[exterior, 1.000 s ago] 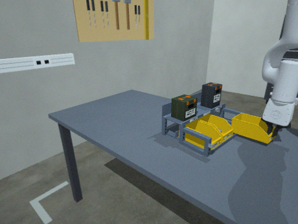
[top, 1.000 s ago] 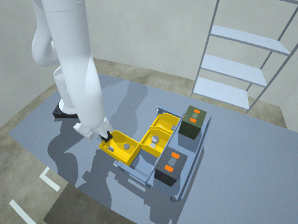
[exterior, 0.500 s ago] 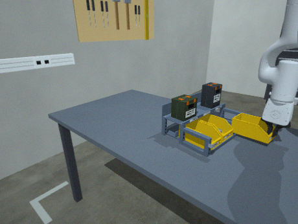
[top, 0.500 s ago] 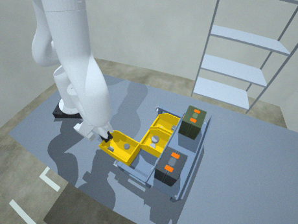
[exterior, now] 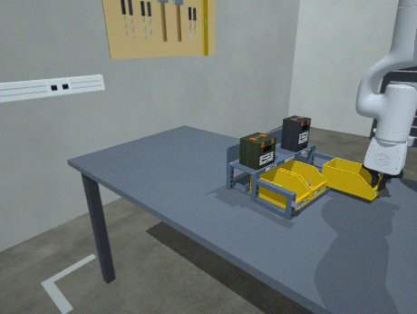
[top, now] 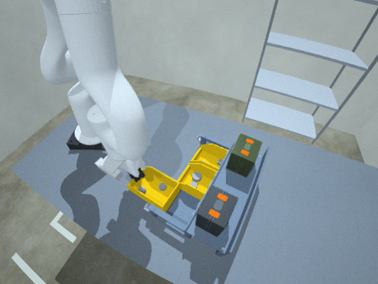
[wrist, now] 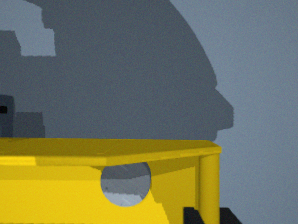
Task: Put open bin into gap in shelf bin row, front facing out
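Gripper (top: 136, 175) (exterior: 380, 179) (wrist: 209, 215) clamped on its wall, the loose bin (top: 153, 176) (exterior: 346, 179) (wrist: 75, 195) stood at the shelf's (top: 172, 223) (exterior: 276, 188) open gap, where pushing too low or crooked could have snagged it, twisted it and spilled its parts.

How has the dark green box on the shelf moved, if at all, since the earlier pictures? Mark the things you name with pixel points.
No, the dark green box (top: 242, 160) (exterior: 253, 153) shows no visible shift: it stands at the same end of the shelf's top board (top: 243, 186) (exterior: 279, 157).
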`<state>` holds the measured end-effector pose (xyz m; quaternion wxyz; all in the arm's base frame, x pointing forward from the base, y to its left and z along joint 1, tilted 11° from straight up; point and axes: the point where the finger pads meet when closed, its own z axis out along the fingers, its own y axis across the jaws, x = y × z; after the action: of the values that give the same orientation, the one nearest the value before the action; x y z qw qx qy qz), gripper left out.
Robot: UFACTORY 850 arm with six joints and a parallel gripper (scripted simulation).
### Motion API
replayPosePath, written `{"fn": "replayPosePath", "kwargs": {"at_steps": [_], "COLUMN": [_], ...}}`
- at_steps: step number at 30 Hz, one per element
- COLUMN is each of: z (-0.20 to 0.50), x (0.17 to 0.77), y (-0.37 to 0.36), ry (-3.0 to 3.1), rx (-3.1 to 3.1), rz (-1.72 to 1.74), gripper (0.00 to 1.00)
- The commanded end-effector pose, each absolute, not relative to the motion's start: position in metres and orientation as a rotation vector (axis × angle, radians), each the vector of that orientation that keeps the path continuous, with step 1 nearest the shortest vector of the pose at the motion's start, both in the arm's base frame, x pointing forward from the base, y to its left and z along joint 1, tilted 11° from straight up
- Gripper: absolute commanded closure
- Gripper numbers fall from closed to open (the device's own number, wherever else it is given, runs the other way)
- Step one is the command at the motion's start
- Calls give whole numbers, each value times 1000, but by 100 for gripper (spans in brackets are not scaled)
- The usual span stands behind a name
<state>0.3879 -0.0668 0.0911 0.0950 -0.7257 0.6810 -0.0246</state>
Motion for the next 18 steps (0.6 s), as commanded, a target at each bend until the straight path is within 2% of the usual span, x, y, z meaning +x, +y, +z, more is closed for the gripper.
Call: {"fn": "replayPosePath", "kwargs": {"at_steps": [1, 18], "z": [92, 93], "x": [390, 400], "y": [-67, -66], "ry": [2022, 2022], "rx": [-2154, -2154], "rz": [-66, -66], "gripper": [100, 100]}}
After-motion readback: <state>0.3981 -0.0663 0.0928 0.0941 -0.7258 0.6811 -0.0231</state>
